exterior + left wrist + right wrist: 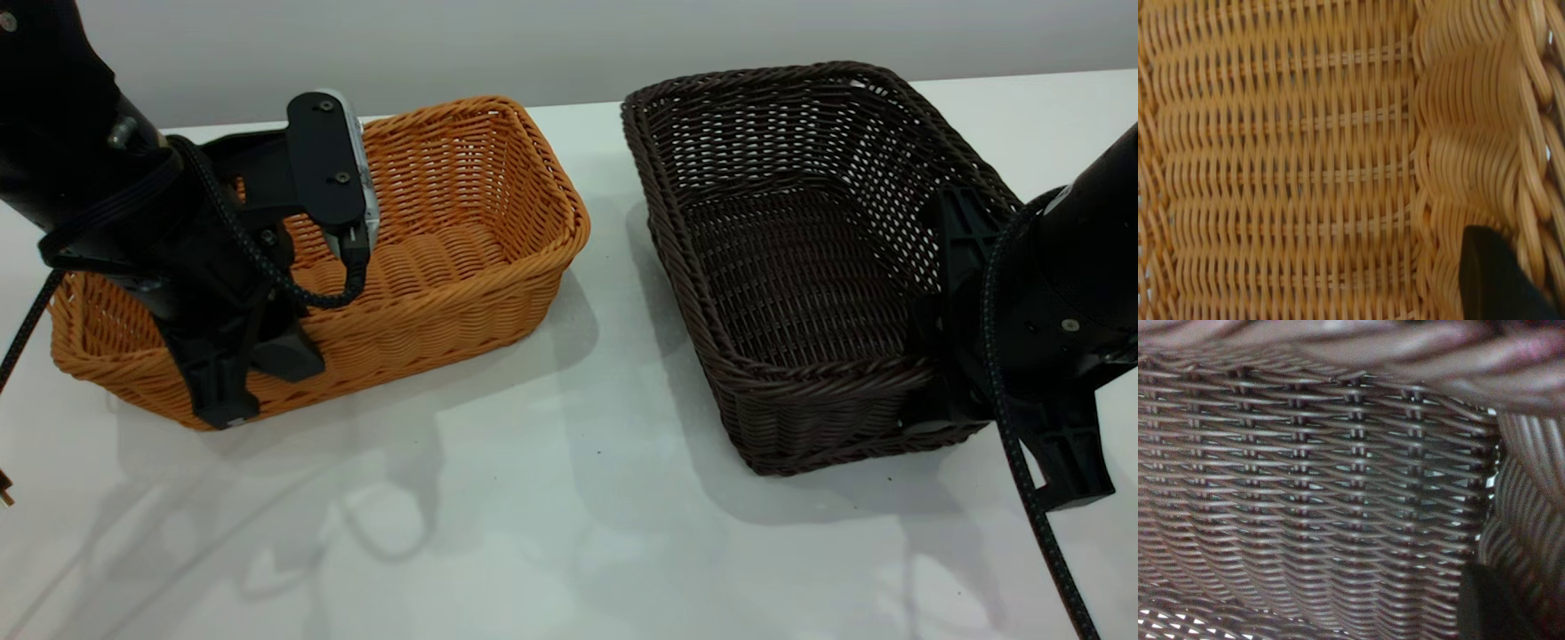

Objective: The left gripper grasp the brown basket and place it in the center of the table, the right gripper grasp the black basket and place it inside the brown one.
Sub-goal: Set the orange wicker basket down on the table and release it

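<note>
The brown basket (462, 222) stands on the table (551, 533) at the left. My left gripper (249, 382) sits astride its near wall and is shut on it. In the left wrist view one black finger (1498, 280) presses the inner wall of the brown basket (1285, 160) below the rim. The black basket (782, 267) stands at the right. My right gripper (1005, 436) is at its near right corner, jaws closed, with the wall between them. In the right wrist view one finger (1485, 607) shows inside the black basket (1305, 487).
The two baskets stand apart with a strip of bare white tabletop between them and more in front. A grey wall runs along the table's far edge. Braided black cables hang from both arms.
</note>
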`<state>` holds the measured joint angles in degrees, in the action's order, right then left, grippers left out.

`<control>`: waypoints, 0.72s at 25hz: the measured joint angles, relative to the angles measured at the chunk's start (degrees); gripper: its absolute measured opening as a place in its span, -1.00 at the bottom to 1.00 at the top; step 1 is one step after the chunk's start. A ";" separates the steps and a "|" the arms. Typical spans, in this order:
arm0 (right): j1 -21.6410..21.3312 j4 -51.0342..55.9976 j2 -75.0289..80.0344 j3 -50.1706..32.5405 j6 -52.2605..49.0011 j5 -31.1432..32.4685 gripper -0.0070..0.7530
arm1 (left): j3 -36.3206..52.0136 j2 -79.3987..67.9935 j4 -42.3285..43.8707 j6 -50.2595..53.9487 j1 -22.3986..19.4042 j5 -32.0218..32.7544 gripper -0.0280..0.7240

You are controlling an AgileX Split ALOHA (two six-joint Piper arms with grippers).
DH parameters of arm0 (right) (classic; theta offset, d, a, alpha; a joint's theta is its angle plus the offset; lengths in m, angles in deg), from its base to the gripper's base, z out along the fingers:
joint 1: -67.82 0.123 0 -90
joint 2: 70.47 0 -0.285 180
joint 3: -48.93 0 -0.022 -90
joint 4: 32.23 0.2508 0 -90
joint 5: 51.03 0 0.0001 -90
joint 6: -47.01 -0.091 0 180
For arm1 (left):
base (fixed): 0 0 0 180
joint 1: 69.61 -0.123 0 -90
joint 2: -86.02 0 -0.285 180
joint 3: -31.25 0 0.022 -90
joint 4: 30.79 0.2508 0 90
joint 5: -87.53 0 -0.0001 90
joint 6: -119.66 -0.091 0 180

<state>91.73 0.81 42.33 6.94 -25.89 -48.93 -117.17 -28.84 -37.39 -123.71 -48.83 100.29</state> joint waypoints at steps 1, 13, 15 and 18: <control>-0.29 -0.05 0.00 0.00 0.00 0.26 -0.67 | 0.00 0.00 0.00 0.00 0.00 0.13 -0.64; -7.94 -0.73 -0.14 0.00 5.43 4.15 -0.67 | -0.01 0.00 -0.20 -6.12 3.49 4.79 -0.64; -9.37 -0.73 -0.14 0.00 6.84 4.15 -0.67 | -0.01 0.00 -0.25 -6.12 5.05 5.27 -0.64; -11.34 -0.73 -0.14 0.00 9.12 4.43 -0.67 | -0.01 0.00 -0.38 -6.04 7.44 5.64 -0.64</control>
<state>80.39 0.08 42.19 6.94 -16.77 -44.50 -117.19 -28.84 -37.77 -129.76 -41.39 105.92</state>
